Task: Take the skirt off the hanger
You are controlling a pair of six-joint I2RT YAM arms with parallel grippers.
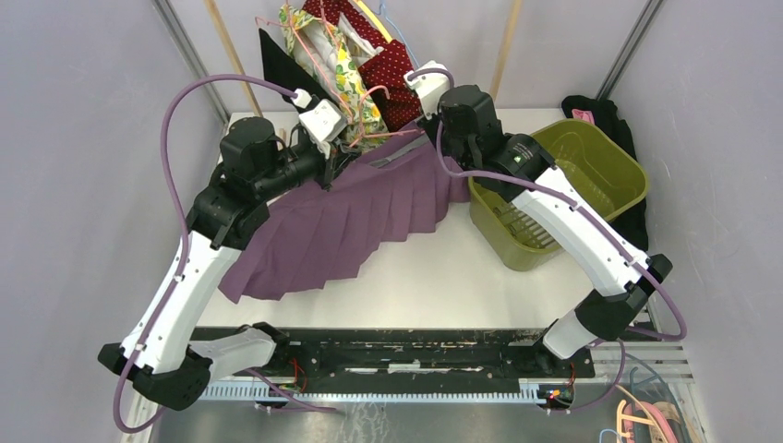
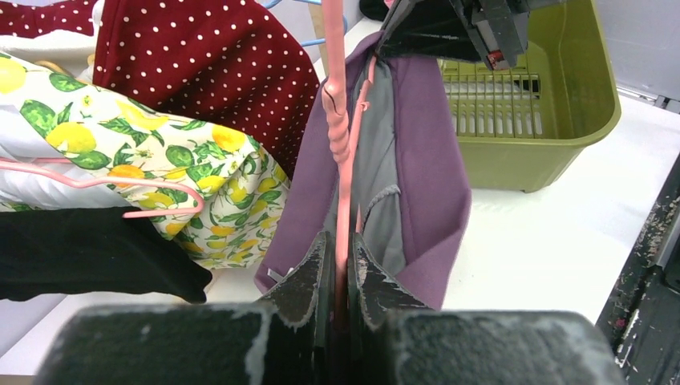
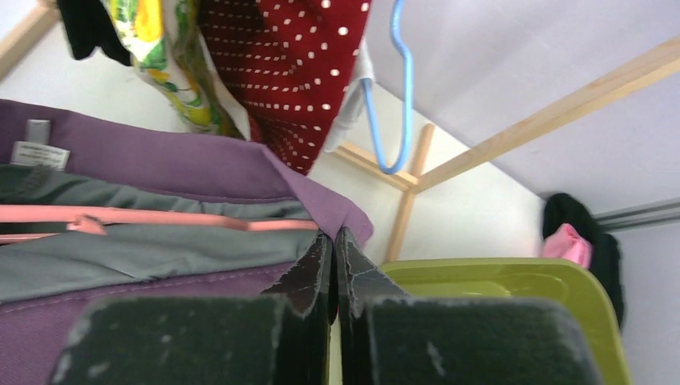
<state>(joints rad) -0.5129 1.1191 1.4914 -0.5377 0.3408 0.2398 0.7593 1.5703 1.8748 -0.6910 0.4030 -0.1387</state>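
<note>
Scuffed left hand point(image 2: 341, 245) pinches thin pink hanger point(image 2: 335, 104) inside pleated purple skirt point(image 1: 342, 217).

Bare white tabletop point(image 1: 434, 277) is lying open across lower centre. Purple pleated fabric skirt point(image 1: 342, 221) is covering centre-left. Olive-green slatted plastic basket point(image 1: 499, 231) is blocking the right. Hanging red polka-dot and lemon-print garments point(image 1: 388, 74) are crowding upper centre.

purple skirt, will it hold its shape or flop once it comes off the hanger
Likely floppy: the purple skirt drapes in soft pleats down onto the table. Probably light, since the thin pink hanger in the left gripper holds it up. Its grey lining looks smooth, so it may slide off.
</note>
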